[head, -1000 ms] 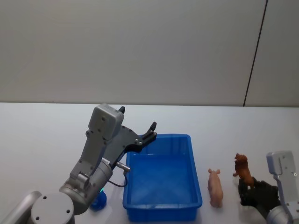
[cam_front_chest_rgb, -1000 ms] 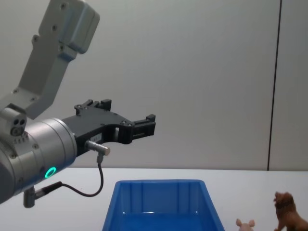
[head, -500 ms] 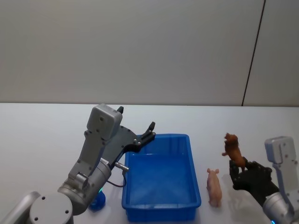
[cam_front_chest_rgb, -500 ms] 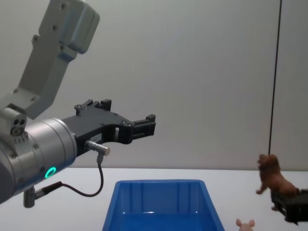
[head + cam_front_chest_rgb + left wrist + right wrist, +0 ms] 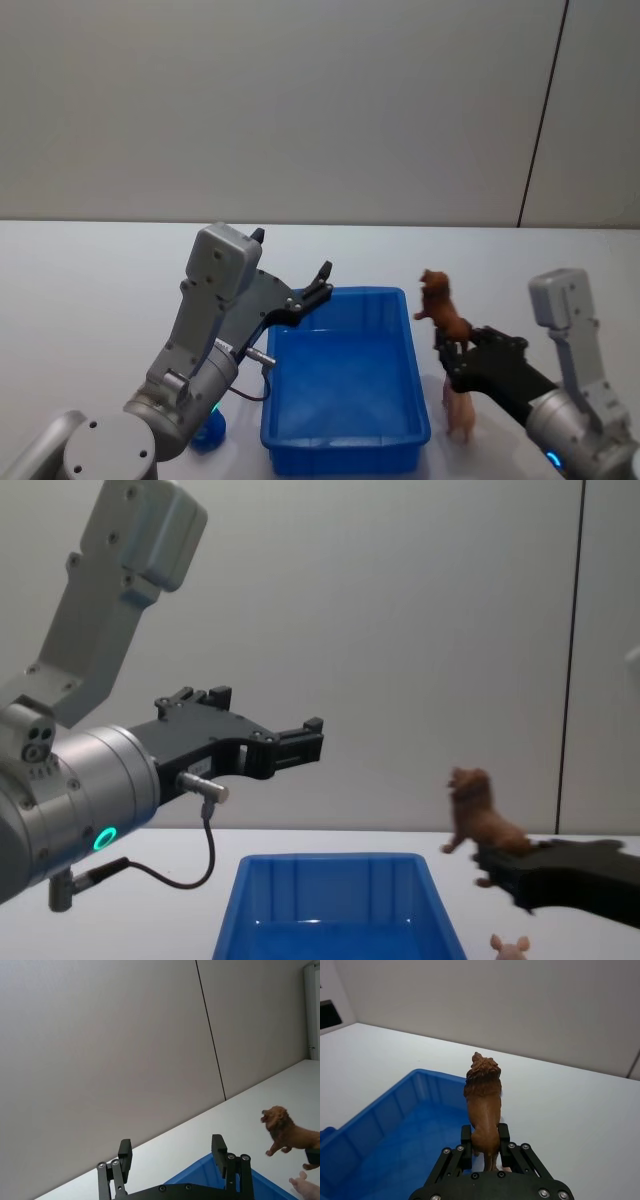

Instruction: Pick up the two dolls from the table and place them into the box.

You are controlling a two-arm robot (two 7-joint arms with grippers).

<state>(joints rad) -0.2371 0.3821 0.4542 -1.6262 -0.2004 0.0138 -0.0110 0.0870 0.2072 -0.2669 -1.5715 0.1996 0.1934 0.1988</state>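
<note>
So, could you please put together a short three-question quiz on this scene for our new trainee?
1. True or false: the brown doll already lies inside the blue box.
2. Where is the pink doll? A) inside the box; B) on the table, just right of the box; C) held in the air.
3. Fill in: the left gripper, above the box's far left corner, is empty and ____.

Key
1. False: the right gripper holds it in the air near the box's right rim.
2. B.
3. open.
</note>
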